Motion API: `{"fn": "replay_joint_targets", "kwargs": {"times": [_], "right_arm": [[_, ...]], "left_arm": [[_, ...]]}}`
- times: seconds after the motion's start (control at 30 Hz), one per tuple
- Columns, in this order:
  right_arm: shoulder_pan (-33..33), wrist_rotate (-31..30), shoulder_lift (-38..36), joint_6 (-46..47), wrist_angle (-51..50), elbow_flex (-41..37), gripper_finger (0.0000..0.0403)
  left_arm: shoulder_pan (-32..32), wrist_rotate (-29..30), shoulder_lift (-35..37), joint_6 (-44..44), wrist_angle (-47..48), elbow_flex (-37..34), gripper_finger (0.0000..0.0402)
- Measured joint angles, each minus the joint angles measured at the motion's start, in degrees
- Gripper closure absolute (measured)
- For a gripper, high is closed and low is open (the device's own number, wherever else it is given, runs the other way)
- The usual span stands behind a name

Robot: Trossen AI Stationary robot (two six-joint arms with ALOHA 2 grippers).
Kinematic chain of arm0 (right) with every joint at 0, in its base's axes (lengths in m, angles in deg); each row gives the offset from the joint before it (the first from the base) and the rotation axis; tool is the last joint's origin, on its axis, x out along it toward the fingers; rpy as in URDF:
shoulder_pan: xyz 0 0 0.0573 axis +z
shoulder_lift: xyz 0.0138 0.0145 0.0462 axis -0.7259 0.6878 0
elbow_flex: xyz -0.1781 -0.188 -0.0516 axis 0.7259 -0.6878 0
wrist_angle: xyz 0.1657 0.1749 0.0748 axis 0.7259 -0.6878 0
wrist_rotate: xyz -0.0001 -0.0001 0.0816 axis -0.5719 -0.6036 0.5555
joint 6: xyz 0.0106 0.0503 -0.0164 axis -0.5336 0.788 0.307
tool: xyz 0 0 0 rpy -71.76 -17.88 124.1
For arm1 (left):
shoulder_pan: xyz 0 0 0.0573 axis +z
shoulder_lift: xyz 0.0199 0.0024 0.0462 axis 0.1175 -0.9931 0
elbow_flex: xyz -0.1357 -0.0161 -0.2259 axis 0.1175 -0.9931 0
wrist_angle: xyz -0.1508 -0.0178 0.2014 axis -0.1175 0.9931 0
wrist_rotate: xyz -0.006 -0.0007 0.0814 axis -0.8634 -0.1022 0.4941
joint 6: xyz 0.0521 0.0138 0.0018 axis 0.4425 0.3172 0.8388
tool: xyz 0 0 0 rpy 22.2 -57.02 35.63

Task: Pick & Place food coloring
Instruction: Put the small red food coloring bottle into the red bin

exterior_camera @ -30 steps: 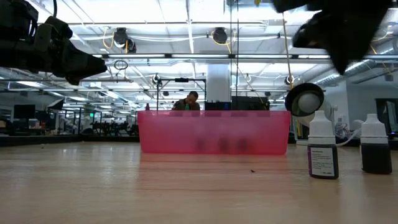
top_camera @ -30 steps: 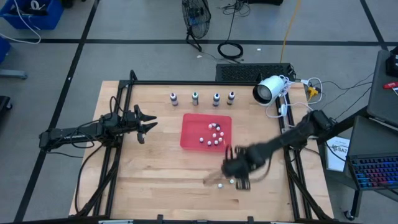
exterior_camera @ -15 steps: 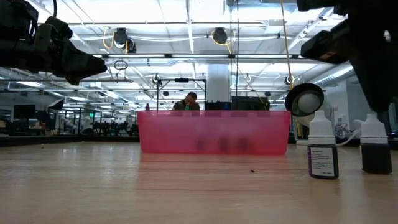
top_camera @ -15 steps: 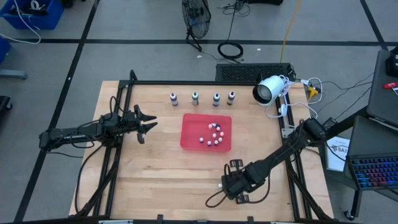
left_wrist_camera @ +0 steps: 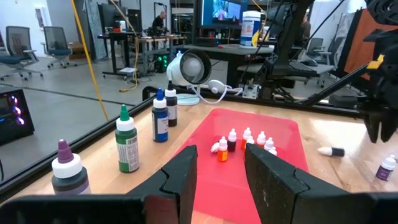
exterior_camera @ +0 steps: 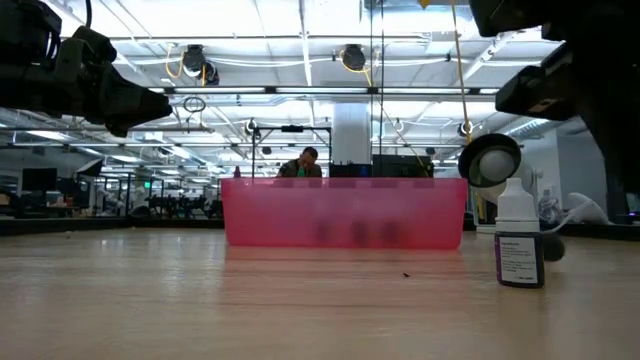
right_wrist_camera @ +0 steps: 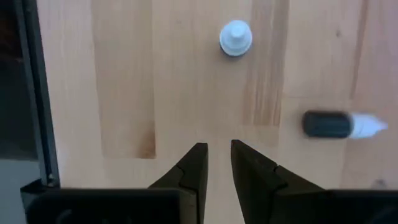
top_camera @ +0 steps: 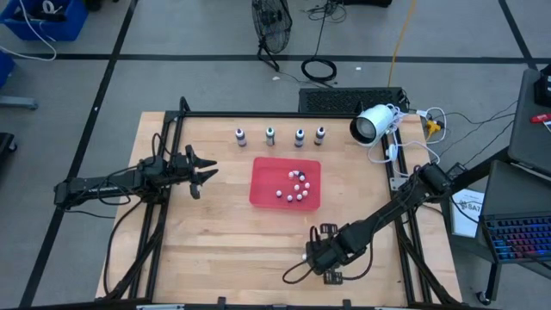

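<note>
Four food coloring bottles (top_camera: 280, 134) stand in a row near the table's far edge; the left wrist view shows purple (left_wrist_camera: 64, 171), green (left_wrist_camera: 126, 144) and blue (left_wrist_camera: 160, 117) tops. My left gripper (top_camera: 205, 172) hovers open left of the red tray (top_camera: 263, 194), which holds several tiny bottles (left_wrist_camera: 241, 140). My right gripper (top_camera: 321, 258) hangs near the table's near edge, pointing down, narrowly open (right_wrist_camera: 219, 163). Beyond its fingertips one tiny white-capped bottle (right_wrist_camera: 236, 38) stands upright on the wood and a dark one (right_wrist_camera: 339, 124) lies on its side.
A white round camera (top_camera: 370, 124) with cables sits at the far right corner. A black frame rail (right_wrist_camera: 34, 93) runs close beside my right gripper. My right gripper's own cable loops out beside it. Bare wood (top_camera: 224, 241) lies left of the right gripper.
My right gripper has moved from just near the tray toward the table's near edge and lower, and is still moving. In the low view, the dark bottle that stood right of the labelled one no longer stands there; it now lies on its side.
</note>
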Motion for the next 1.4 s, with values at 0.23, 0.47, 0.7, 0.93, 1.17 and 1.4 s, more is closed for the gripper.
{"fn": "replay_joint_targets", "kwargs": {"times": [0.23,0.47,0.7,0.93,1.17,1.4], "right_arm": [[-0.9,-5.1,0.0,4.3,6.2,0.0,0.0347],[-5.8,-9.5,0.0,11.9,-1.1,-0.3,0.0349],[-8.8,-3.1,-0.1,23.7,-0.1,-4.1,0.027],[-10.0,0.9,-0.1,36.7,8.5,-9.1,0.0217],[-10.0,-1.2,-0.2,37.0,11.8,-11.6,0.0227],[-9.9,-4.6,-0.3,37.0,11.3,-12.5,0.0232]], "left_arm": [[0.0,0.0,0.0,0.0,0.0,0.0,0.0265],[0.0,0.0,0.0,0.0,0.0,0.0,0.0265],[0.0,0.0,0.0,0.0,0.0,0.0,0.0265],[0.0,0.0,0.0,0.0,0.0,0.0,0.0265],[0.0,0.0,0.0,0.0,0.0,0.0,0.0265],[0.0,0.0,0.0,0.0,0.0,0.0,0.0265]]}}
